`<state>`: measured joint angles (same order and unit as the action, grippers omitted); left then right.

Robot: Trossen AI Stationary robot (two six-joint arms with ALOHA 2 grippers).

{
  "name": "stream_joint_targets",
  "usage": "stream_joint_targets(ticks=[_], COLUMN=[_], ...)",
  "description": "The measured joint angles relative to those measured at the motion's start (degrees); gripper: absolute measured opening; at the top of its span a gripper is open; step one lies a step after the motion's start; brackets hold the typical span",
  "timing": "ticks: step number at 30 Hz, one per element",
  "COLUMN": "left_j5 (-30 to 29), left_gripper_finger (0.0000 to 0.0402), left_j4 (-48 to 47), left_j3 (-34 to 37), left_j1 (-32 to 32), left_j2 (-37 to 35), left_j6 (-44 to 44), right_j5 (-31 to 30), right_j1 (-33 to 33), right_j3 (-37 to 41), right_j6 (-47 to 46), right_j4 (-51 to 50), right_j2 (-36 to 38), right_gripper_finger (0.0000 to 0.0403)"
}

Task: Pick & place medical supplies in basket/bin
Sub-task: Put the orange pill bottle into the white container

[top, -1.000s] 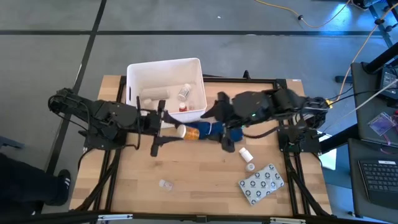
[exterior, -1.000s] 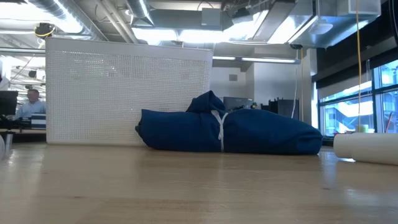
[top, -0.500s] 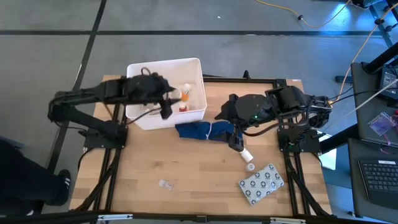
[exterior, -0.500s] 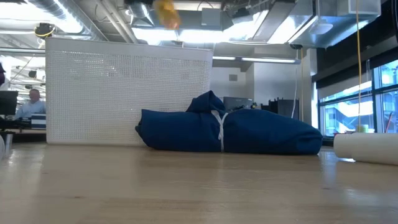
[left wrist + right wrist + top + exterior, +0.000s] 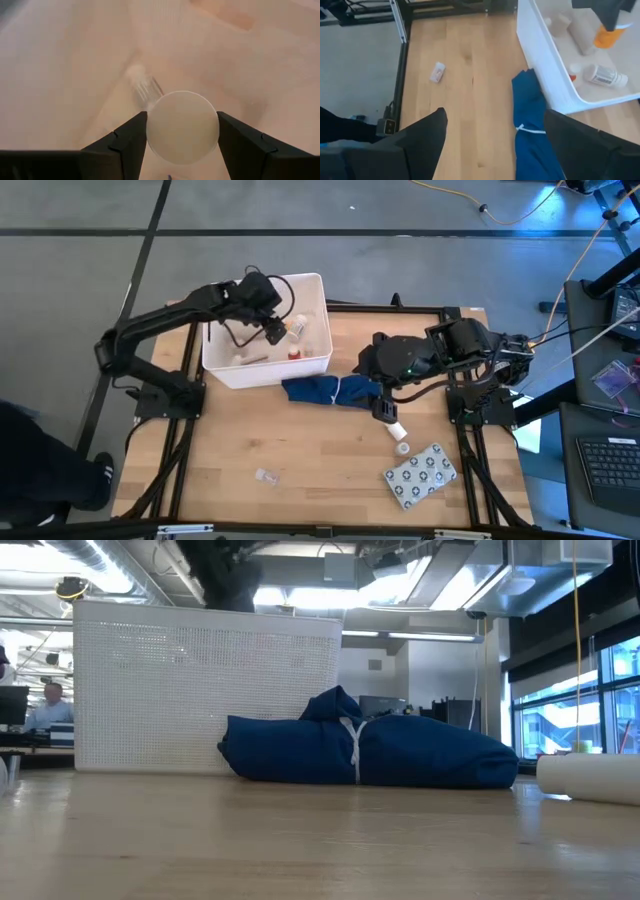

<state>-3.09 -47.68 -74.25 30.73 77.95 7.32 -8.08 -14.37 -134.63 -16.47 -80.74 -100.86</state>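
Left gripper is clamped on the orange pill bottle, white cap facing the wrist camera, long axis pointing straight down past the fingers. The white tub sits directly beneath it, so you only need to release. Right gripper hangs open beside the blue cloth.

We are seeing bright, even ceiling lights glaring in the low view; the left wrist view is looking washed-out and blurred, its white cap out of focus.
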Motion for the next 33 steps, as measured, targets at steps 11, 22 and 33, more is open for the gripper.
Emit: stream_joint_targets(ticks=[11, 22, 33], left_j5=[5.03, 4.38, 4.38], left_gripper_finger=[0.0207, 0.0207, 0.0213], left_j4=[10.58, 15.00, 20.73], left_j3=[13.37, 20.62, 21.41], left_j1=[2.01, 1.79, 1.79], left_j2=[0.77, 2.37, 8.78], left_j6=[5.66, 9.30, 9.67], right_j5=[-1.43, -5.86, -5.86], right_j1=[0.00, 0.00, -0.02], right_j3=[0.00, 0.00, 0.00], right_j6=[3.17, 3.35, 3.17], right_j4=[-1.69, -1.78, -2.02], right_j2=[0.00, 0.00, 0.00], right_gripper_finger=[0.0327, 0.0327, 0.0327])
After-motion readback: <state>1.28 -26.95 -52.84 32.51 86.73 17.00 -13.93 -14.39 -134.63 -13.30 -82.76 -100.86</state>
